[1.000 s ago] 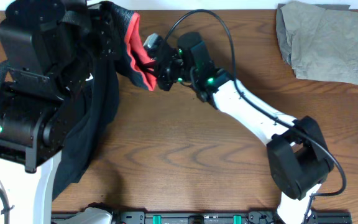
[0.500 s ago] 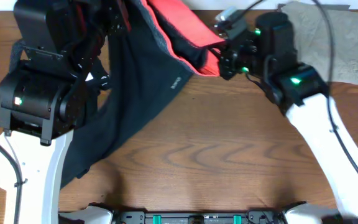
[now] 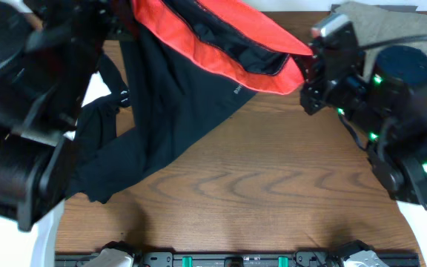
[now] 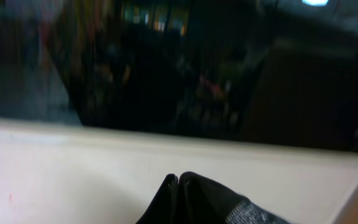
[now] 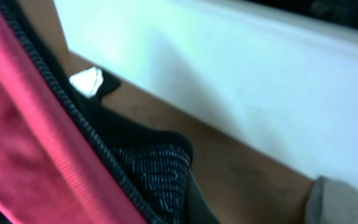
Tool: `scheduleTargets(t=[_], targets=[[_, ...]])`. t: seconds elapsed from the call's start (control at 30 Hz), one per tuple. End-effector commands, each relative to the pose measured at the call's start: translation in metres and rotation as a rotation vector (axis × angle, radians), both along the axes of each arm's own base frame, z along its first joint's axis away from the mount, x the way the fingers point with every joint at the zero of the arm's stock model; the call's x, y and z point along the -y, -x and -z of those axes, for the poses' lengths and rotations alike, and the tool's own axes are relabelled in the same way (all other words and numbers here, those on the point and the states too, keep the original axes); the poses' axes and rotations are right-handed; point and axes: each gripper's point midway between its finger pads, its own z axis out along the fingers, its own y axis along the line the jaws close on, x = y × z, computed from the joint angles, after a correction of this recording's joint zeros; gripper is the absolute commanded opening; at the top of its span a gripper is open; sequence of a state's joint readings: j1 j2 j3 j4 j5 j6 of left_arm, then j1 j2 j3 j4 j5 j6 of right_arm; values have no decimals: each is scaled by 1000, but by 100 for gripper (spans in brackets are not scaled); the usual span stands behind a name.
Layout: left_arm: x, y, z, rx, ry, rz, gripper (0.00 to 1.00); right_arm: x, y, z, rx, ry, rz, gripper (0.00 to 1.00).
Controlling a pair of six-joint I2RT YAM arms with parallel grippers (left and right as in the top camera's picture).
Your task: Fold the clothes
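Arms spread wider; black stretchy coral-waisted leggings [image 3: 169, 111] now taut. Right gripper [image 3: 308, 74] clamps waistband [image 3: 221, 33]; left arm's [image 3: 28, 111] jaws hidden, can't tell. Lower evenly, flat.

A crumpled olive-grey cloth [image 3: 395, 22] lies at about one o'clock on the wooden bench [image 3: 258, 178].

The overhead camera looks straight down on the tabletop [image 3: 273, 185], while both raised wrist cameras face the far wall [image 5: 229, 68], sitting close against the leggings [image 3: 161, 111] it also shows.
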State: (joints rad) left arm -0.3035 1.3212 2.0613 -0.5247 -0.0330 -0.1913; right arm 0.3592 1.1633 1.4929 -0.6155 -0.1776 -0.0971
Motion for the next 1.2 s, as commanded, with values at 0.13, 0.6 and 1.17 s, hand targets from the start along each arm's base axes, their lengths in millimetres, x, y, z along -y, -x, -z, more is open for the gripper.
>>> scheduleTargets(t=[0.13,0.6,1.17], targets=[[-66,73,-62,218,95,-239,6,15,14,-40,104,-11,53,1],[-66,45,-4,-15,4,-292,6,-5,4,-4,-21,21,15,1],[-45,-42,128,-472,-198,-279,6,-36,-109,100,-188,89,59,1]])
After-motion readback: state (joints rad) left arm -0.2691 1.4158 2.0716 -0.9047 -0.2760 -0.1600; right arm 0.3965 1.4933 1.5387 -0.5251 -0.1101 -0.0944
